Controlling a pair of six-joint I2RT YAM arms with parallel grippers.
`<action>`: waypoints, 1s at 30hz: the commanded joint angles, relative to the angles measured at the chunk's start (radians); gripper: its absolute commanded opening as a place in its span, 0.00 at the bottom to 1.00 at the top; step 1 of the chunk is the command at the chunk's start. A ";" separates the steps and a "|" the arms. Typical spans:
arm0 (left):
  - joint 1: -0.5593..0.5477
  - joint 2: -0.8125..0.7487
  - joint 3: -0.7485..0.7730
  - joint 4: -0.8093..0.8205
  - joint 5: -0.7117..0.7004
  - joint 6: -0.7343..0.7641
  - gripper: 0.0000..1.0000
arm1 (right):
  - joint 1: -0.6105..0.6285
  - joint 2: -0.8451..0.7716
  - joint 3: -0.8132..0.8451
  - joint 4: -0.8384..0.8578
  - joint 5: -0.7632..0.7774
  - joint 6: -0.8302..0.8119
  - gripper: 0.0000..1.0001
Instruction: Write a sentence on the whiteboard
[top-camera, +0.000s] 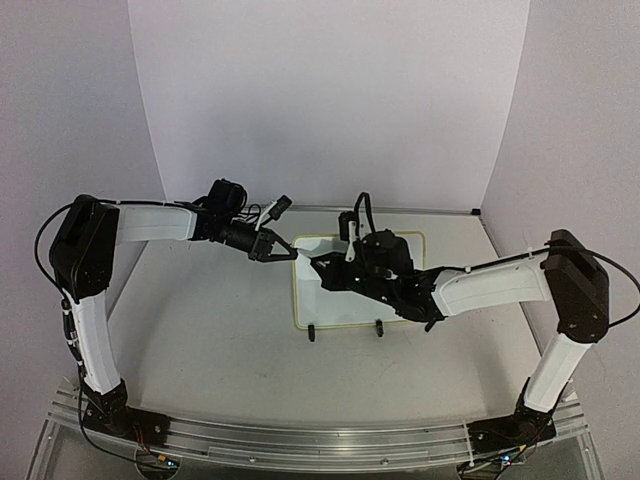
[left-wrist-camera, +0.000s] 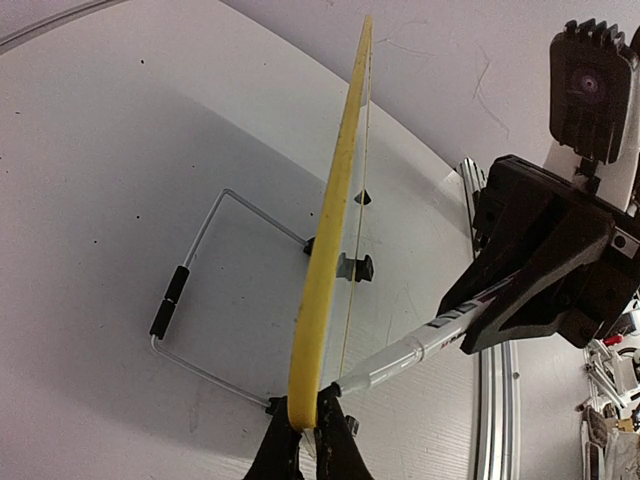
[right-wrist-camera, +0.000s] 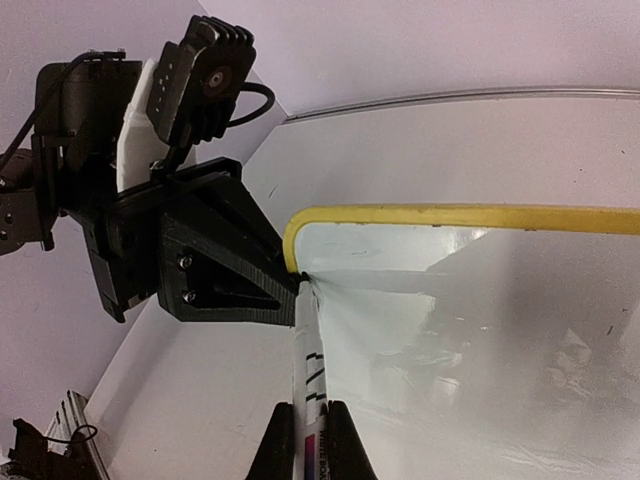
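Observation:
The whiteboard (top-camera: 350, 300) stands near the table's middle on two black clip feet (top-camera: 311, 333). Its yellow rim (left-wrist-camera: 335, 230) runs edge-on up the left wrist view. My left gripper (left-wrist-camera: 308, 428) is shut on that rim at the board's upper left corner (top-camera: 297, 242). My right gripper (right-wrist-camera: 308, 440) is shut on a white marker (right-wrist-camera: 310, 360). The marker's dark tip touches the glossy face (right-wrist-camera: 460, 330) just inside that corner, right beside the left gripper's fingers (right-wrist-camera: 215, 270). The face in view is blank; no sentence is written yet.
A bent wire stand (left-wrist-camera: 190, 300) with a black sleeve props the board from behind. An aluminium rail (top-camera: 320, 440) runs along the near edge, carrying both arm bases. White walls (top-camera: 330, 90) close the back and sides. The right arm (top-camera: 490, 285) stretches across the board's right part.

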 joint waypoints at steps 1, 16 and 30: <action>-0.009 -0.023 0.011 -0.063 -0.064 0.087 0.00 | 0.003 0.018 -0.010 -0.032 0.014 0.018 0.00; -0.010 -0.027 0.019 -0.085 -0.072 0.103 0.00 | 0.014 -0.014 -0.068 -0.052 0.063 0.036 0.00; -0.010 -0.031 0.020 -0.090 -0.075 0.107 0.00 | 0.017 -0.058 -0.114 -0.063 0.132 0.048 0.00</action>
